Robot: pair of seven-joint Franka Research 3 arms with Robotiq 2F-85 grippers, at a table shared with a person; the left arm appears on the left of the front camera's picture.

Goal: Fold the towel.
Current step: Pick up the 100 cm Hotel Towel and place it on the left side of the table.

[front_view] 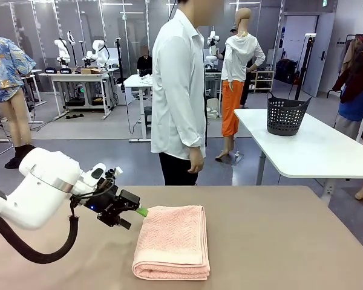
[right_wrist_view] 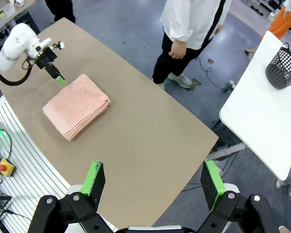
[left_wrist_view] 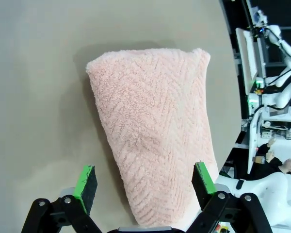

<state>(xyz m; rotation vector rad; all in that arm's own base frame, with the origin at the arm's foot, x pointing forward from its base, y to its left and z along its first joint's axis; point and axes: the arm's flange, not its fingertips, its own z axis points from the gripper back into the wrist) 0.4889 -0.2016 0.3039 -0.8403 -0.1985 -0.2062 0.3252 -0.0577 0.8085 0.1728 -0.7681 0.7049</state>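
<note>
The salmon-pink towel (front_view: 172, 240) lies folded into a thick rectangle on the brown table, its layered edges toward the robot's side. Its herringbone texture shows from the left wrist, where the towel (left_wrist_view: 155, 145) lies between and beyond the fingers. My left gripper (front_view: 135, 217) hovers open just left of the towel's far left corner, holding nothing. From above, the towel (right_wrist_view: 76, 106) and left gripper (right_wrist_view: 58, 77) sit at the table's far left. My right gripper (right_wrist_view: 154, 180) is open and high above the table, with nothing between its green pads.
A person in a white shirt (front_view: 178, 90) stands at the table's far edge, hands down. A dark basket (front_view: 286, 113) sits on a white table (front_view: 327, 151) at the right. The brown table (front_view: 290, 241) is bare right of the towel.
</note>
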